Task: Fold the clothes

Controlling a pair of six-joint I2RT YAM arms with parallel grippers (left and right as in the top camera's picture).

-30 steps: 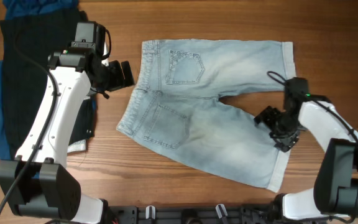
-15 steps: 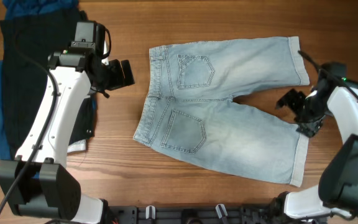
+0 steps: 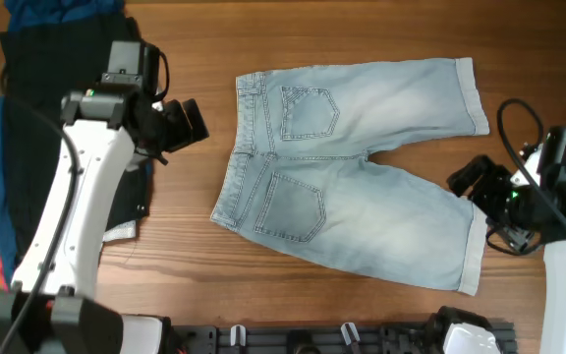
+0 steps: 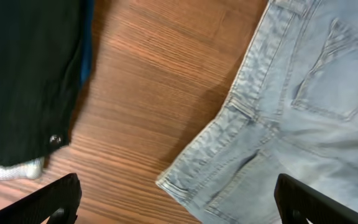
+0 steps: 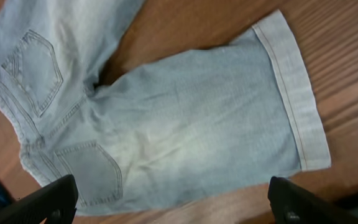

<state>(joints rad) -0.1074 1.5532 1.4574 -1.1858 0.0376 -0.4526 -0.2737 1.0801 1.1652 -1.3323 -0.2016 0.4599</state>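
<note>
Shorts (image 3: pixel 342 211) lie flat, pockets up, spread between the left gripper (image 3: pixel 187 120) and right gripper (image 3: pixel 472 179), both jaws wide open and empty. With legs splayed apart, a one-sided pinch could fold them crooked.

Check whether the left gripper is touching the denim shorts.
Apart. The overhead view shows a strip of bare table between the left gripper and the waistband edge of the denim shorts.

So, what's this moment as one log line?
shorts: flat, unfolded, pockets up | left end effector: open, near waistband | right end effector: open, near hem
</note>
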